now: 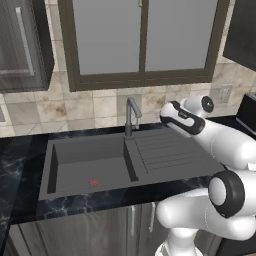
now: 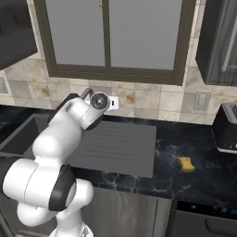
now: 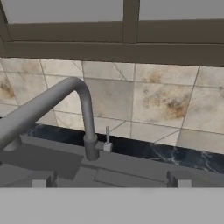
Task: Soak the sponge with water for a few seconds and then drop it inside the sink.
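The sponge [image 2: 186,164], a small yellow-tan block, lies on the black marbled countertop [image 2: 194,143] to the right of the sink, far from my hand. The dark grey sink [image 1: 52,165] has its deep basin on the left with a red drain mark [image 1: 93,182], and a ribbed drainboard [image 1: 170,150] on the right. No water runs from the grey gooseneck faucet [image 1: 131,116]. My gripper [image 3: 109,183] hovers above the drainboard, facing the faucet [image 3: 85,113] and its small lever [image 3: 107,138]. Its fingertips [image 3: 41,181] stand wide apart with nothing between them.
A dark toaster [image 2: 227,129] stands at the back right of the counter, beyond the sponge. A tiled wall and a window [image 1: 142,40] rise behind the sink. Cabinets hang at the upper left [image 1: 22,45] and upper right [image 2: 217,41].
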Robot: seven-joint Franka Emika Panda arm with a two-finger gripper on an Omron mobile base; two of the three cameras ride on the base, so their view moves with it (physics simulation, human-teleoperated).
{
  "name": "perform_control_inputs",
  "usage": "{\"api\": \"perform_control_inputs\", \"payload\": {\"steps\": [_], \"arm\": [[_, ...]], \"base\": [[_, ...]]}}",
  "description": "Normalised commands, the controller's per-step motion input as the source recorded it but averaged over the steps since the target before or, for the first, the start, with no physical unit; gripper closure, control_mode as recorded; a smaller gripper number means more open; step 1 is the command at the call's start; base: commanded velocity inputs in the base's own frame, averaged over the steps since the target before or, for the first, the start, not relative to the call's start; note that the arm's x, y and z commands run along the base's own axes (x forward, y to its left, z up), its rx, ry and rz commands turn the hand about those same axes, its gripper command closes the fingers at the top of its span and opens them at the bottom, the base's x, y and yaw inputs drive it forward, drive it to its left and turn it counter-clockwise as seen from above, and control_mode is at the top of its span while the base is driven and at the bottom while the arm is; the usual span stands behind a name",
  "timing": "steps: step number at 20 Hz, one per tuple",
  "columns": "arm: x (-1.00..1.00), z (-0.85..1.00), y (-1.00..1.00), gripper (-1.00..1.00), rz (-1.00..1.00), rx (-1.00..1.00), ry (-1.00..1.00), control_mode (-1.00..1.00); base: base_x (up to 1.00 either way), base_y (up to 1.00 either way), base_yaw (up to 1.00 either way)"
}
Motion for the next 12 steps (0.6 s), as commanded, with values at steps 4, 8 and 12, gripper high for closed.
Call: {"api": "perform_control_inputs", "payload": {"steps": [4,8,12], "arm": [[-0.01,-0.08,0.0,-1.0,0.0,0.02,-0.05,-1.0],[-0.04,0.0,0.0,-1.0,0.0,0.0,-0.02,-1.0],[-0.19,0.0,0.0,-1.0,0.0,0.0,-0.06,-1.0]], "base": [[0.0,0.0,0.0],[0.0,0.0,0.0],[0.0,0.0,0.0]]}}
